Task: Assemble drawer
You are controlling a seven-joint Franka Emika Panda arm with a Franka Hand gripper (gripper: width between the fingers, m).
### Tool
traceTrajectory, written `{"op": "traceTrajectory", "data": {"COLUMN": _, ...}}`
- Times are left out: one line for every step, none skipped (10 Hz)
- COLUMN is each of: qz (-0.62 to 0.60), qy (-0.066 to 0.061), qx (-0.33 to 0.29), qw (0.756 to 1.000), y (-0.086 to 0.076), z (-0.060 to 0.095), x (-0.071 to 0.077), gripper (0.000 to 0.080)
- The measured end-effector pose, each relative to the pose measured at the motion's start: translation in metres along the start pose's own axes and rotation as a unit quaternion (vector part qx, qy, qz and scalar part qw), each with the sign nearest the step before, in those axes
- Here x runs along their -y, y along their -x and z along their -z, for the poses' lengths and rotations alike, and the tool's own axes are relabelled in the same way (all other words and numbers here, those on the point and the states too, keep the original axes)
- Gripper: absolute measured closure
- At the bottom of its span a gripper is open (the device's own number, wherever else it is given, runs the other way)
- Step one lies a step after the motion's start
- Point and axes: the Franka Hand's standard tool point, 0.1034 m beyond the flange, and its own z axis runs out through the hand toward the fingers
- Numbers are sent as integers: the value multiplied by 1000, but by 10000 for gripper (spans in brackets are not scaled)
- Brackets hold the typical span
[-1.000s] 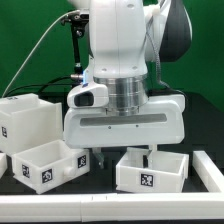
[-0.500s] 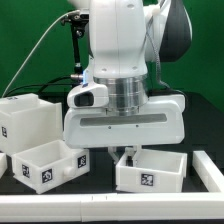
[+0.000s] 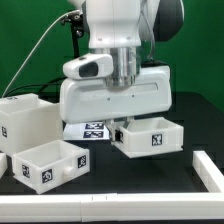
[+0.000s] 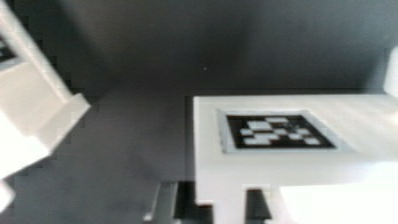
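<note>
My gripper (image 3: 118, 131) is shut on the exterior-view left wall of a small white tray (image 3: 152, 137) and holds it lifted off the black table, tag facing front. In the wrist view a tag (image 4: 276, 132) shows, and the tray's wall sits between my fingers (image 4: 176, 203); my gripper (image 4: 217, 202) is closed on it. The large cube-shaped casing (image 3: 24, 119) stands at the exterior view's left. The second small tray (image 3: 50, 164) lies in front of it on the table.
The marker board (image 3: 92, 130) lies flat on the table behind the lifted tray. A white rail (image 3: 206, 171) borders the table at the front and the exterior view's right. A white part (image 4: 32, 100) shows beside the tray in the wrist view.
The gripper has risen and shifted toward the exterior view's left, lifting the tray off the table. The marker board, hidden before, now shows.
</note>
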Motion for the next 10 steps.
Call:
{"op": "traceTrajectory", "data": {"qz": 2, "qy": -1, "qx": 3, "qw": 1000, "y": 1, "z": -3, "x": 2, "gripper": 763}}
{"op": "traceTrajectory", "data": {"qz": 3, "qy": -2, "qx": 3, "qw": 1000, "y": 1, "z": -4, "x": 3, "gripper": 763}}
{"op": "traceTrajectory", "data": {"qz": 2, "qy": -2, "qx": 3, "qw": 1000, "y": 1, "z": -4, "x": 3, "gripper": 762}}
{"op": "traceTrajectory", "data": {"qz": 5, "qy": -2, "qx": 3, "qw": 1000, "y": 1, "z": -4, "x": 3, "gripper": 762}}
{"op": "traceTrajectory", "data": {"qz": 61, "qy": 1, "qx": 1, "qw": 998, "y": 7, "z": -1, "x": 2, "gripper": 762}}
{"op": "traceTrajectory", "data": {"qz": 105, "qy": 1, "qx": 3, "qw": 994, "y": 25, "z": 5, "x": 0, "gripper": 762}}
{"op": "traceTrajectory", "data": {"qz": 130, "qy": 5, "qx": 3, "qw": 991, "y": 49, "z": 12, "x": -7, "gripper": 762}}
{"op": "traceTrajectory", "data": {"qz": 168, "qy": 16, "qx": -6, "qw": 986, "y": 68, "z": 11, "x": -15, "gripper": 762}}
{"op": "traceTrajectory", "data": {"qz": 172, "qy": 13, "qx": -1, "qw": 985, "y": 86, "z": 1, "x": -17, "gripper": 762}}
{"op": "traceTrajectory", "data": {"qz": 164, "qy": 9, "qx": 4, "qw": 986, "y": 81, "z": 2, "x": -15, "gripper": 762}}
